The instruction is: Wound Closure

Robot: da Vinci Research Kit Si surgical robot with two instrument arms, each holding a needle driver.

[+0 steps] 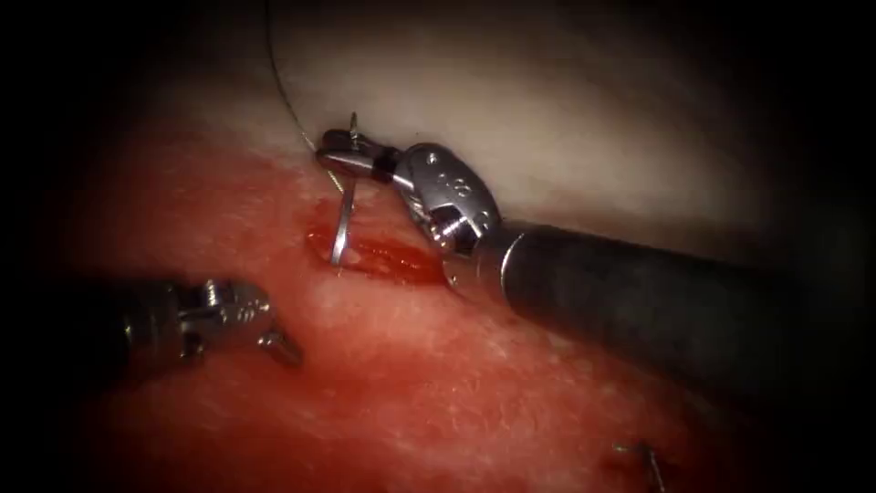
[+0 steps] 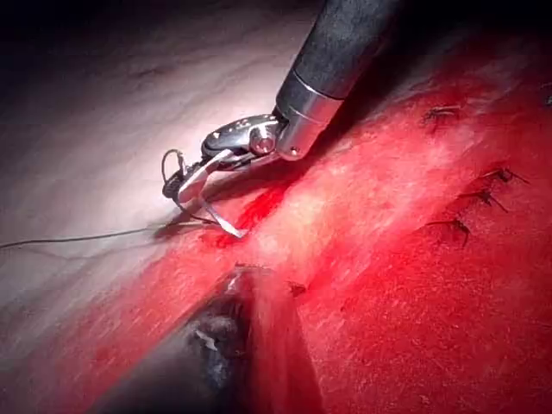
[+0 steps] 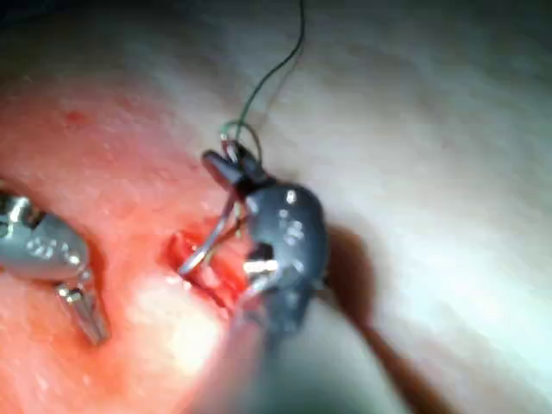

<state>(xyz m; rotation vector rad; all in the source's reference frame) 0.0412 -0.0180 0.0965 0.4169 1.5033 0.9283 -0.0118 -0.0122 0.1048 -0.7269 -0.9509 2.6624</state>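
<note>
Below right pincer, needle.

The tissue is wet red with fine pale speckling, fading to creamy white along its far side. The cut is a darker, glossy red. The needle gleams silver, the thread is dark grey-green, and the right tool is bright steel on a matte dark grey shaft.

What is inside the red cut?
The needle's tip dips into the cut, held near its back end by the right claw. The point is bare and in view; the left claw holds nothing.
</note>
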